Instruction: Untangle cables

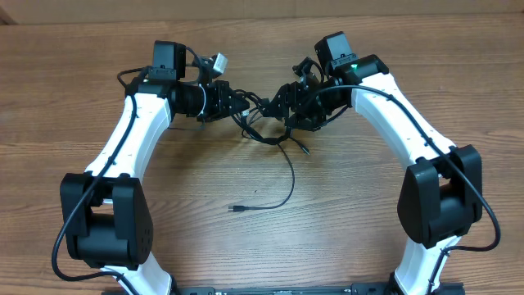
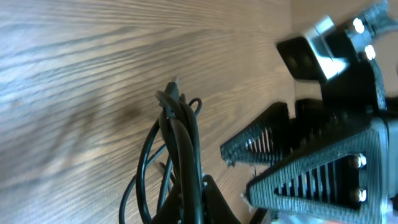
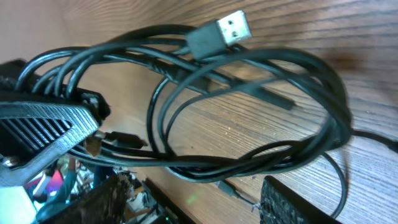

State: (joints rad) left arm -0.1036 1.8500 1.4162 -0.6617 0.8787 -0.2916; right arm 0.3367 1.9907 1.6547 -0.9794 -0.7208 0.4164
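The cables (image 1: 264, 124) are thin black cords bunched in loose loops between my two grippers at the back middle of the table. One strand trails toward me and ends in a small plug (image 1: 237, 210). My left gripper (image 2: 202, 190) is shut on the cables (image 2: 180, 124), which rise out of its fingertips. In the right wrist view the loops (image 3: 249, 81) spread out, with a silver-tipped USB plug (image 3: 227, 28) lying on top. My right gripper (image 3: 193, 205) stands open, its fingers (image 3: 292, 202) wide apart just below the bundle, holding nothing.
The wooden table (image 1: 360, 221) carries nothing else. In the overhead view the left gripper (image 1: 244, 106) and right gripper (image 1: 282, 102) nearly meet over the bundle. The right gripper's ribbed fingers (image 2: 298, 168) fill the right of the left wrist view.
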